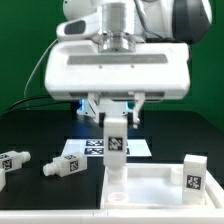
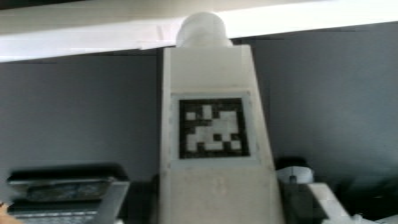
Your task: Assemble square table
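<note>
— What sort of place is shown?
— A robotics lab, by all that can be seen. A robot arm (image 1: 120,60) is seen at the top centre of the exterior view, over a black table (image 1: 40,135).
— By what else is it shown?
— A plain green backdrop (image 1: 20,40) is seen across the upper left. Black-and-white square tags (image 2: 215,125) are carried by the marker board (image 1: 95,148) at the centre and by each white leg (image 1: 65,165) at the lower left.

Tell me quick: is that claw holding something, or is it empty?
The gripper: closed, holding a white tagged leg upright at a corner of the square tabletop.
</note>
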Available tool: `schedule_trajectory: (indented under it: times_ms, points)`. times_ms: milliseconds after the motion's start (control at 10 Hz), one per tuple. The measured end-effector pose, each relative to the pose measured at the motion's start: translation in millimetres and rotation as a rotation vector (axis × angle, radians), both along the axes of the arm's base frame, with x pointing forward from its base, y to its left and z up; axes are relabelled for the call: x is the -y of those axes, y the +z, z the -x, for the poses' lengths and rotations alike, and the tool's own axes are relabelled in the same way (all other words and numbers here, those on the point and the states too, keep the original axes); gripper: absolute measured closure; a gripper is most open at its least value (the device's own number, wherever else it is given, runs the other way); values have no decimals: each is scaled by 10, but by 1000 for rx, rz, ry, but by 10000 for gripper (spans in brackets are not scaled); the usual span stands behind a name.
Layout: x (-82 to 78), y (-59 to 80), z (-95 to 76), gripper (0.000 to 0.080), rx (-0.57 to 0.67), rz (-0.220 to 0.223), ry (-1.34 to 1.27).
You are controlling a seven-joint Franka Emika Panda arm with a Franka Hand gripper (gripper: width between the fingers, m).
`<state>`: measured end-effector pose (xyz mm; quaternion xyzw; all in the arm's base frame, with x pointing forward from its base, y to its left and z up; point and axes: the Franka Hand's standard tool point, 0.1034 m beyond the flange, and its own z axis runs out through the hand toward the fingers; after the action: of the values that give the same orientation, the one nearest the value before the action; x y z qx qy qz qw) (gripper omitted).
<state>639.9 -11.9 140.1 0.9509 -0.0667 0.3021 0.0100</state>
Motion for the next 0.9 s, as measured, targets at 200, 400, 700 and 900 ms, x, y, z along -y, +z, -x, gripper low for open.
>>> schedule_trajectory:
  times_ms: [200,400,700,900]
  points:
    - [-95,-52,7,515,14,-12,-19]
    - [-84,-55,8,515,14,-12,-21]
    - [103,-181,133,515,-5,4,-29]
    - [100,-265,151,515,-9,11,-27]
